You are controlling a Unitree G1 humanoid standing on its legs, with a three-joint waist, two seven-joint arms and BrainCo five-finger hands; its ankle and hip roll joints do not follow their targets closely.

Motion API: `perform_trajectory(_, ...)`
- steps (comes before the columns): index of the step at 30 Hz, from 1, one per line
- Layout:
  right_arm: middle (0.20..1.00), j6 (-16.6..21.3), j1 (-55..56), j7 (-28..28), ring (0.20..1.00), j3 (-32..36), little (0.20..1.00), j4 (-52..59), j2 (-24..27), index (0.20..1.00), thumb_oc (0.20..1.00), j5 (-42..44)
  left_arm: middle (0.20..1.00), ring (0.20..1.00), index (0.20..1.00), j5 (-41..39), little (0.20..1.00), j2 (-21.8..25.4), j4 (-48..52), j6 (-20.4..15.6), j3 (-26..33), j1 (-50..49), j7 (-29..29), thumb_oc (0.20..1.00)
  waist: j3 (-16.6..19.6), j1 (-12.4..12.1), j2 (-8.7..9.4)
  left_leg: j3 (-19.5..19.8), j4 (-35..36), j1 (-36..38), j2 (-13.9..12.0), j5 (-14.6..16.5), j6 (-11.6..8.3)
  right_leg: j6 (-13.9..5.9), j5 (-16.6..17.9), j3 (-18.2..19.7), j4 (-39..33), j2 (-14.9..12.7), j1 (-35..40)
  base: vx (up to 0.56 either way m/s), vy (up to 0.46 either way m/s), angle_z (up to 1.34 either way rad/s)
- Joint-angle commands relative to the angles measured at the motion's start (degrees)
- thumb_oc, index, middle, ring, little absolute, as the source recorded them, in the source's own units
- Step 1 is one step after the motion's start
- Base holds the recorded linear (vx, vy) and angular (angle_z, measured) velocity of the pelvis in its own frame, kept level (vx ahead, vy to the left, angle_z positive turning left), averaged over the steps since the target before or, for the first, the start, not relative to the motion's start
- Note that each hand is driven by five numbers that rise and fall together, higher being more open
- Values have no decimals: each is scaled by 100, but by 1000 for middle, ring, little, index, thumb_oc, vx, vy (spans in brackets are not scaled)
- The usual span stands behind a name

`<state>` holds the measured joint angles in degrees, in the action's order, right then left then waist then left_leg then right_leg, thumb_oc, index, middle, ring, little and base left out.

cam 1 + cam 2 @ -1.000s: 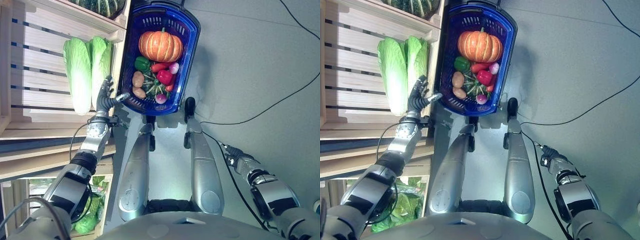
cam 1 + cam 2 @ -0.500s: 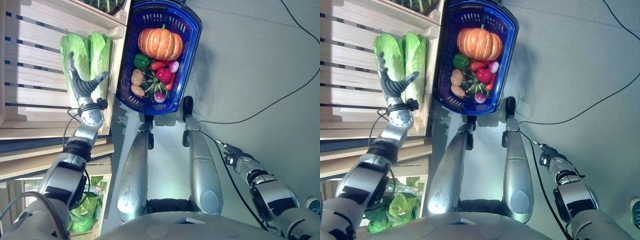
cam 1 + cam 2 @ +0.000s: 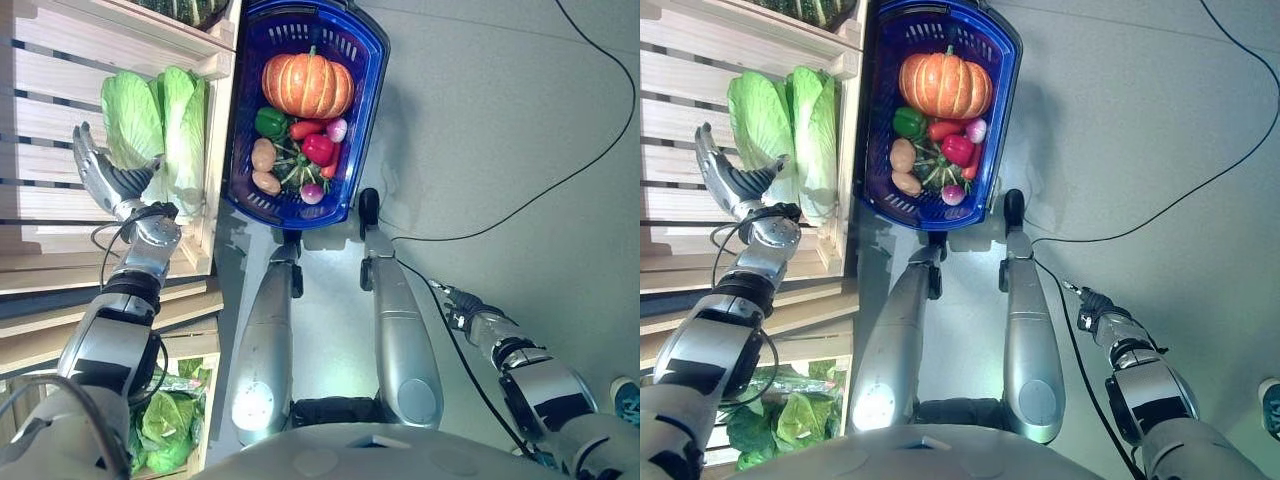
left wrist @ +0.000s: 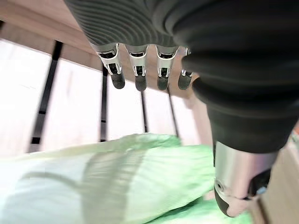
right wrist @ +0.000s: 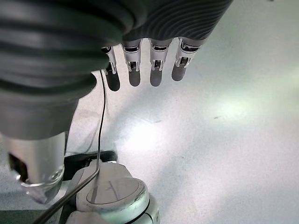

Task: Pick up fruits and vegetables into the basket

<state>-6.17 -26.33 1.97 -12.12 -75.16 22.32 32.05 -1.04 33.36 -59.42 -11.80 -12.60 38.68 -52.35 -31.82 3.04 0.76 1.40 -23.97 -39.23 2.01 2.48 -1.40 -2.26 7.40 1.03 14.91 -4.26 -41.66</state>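
A blue basket (image 3: 290, 212) stands on the floor beside a wooden shelf. In it lie an orange pumpkin (image 3: 307, 85), a green pepper (image 3: 268, 122), a red pepper (image 3: 318, 148), two potatoes (image 3: 263, 155) and smaller vegetables. Two pale green cabbages (image 3: 130, 125) (image 3: 185, 130) lie side by side on the shelf. My left hand (image 3: 103, 178) is open just left of the cabbages' near ends, fingers (image 4: 138, 72) straight above the slats, with a cabbage (image 4: 117, 177) between thumb and fingers, untouched. My right hand (image 5: 160, 70) hangs open over bare floor at the lower right.
The slatted wooden shelf (image 3: 50, 90) fills the left side, with a raised edge (image 3: 215, 140) between the cabbages and the basket. A dark green striped squash (image 3: 185, 8) sits at the shelf's far end. Leafy greens (image 3: 170, 430) lie on a lower level. Grey floor (image 3: 500, 120) spreads right.
My left hand has swung from the basket's near left corner across the cabbages to their left side. The whole view shifted slightly. The right arm stayed put.
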Motion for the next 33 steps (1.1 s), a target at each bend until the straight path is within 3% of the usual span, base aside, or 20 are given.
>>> perform_trajectory(1, 1000, -62, 273, 34, 1000, -224, 1000, -84, 275, 1000, 1000, 59, 1000, 1000, 1000, 52, 1000, 378, -327, 247, 366, -41, 92, 1000, 203, -99, -89, 53, 180, -213, 56, -167, -118, 84, -1057, -273, 757, 303, 100, 0, 0, 0)
perform_trajectory(3, 1000, -84, 250, 34, 1000, -235, 1000, -73, 291, 1000, 1000, 54, 1000, 1000, 1000, -93, 1000, 343, -456, 482, 346, -54, 268, 1000, 203, -92, -89, 50, 187, -220, 57, -171, -119, 88, -1061, -276, 747, 305, 94, 11, 15, -3)
perform_trajectory(9, 1000, -161, 149, 54, 1000, -251, 1000, -73, 328, 1000, 1000, 9, 1000, 1000, 1000, -361, 1000, 135, -878, 731, 270, -122, 822, 1000, 203, -82, -73, 42, 183, -228, 56, -157, -118, 85, -1103, -289, 774, 317, 92, 0, 0, 0)
perform_trajectory(16, 1000, -204, 72, 109, 1000, -271, 1000, -89, 443, 1000, 1000, -44, 1000, 1000, 1000, -764, 1000, 66, -1282, 806, 192, -110, 1378, 1000, 203, -44, -57, 24, 197, -277, 34, -191, -130, 70, -1089, -288, 776, 324, 35, 1, 10, 0)
perform_trajectory(33, 1000, -269, -82, 140, 1000, -283, 1000, -95, 523, 1000, 1000, -70, 1000, 1000, 1000, -1283, 1000, 49, -1579, 990, 190, 106, 1872, 1000, 203, -13, -37, 29, 321, -367, 28, -317, -131, 56, -996, -310, 688, 336, -76, 0, 0, 0)
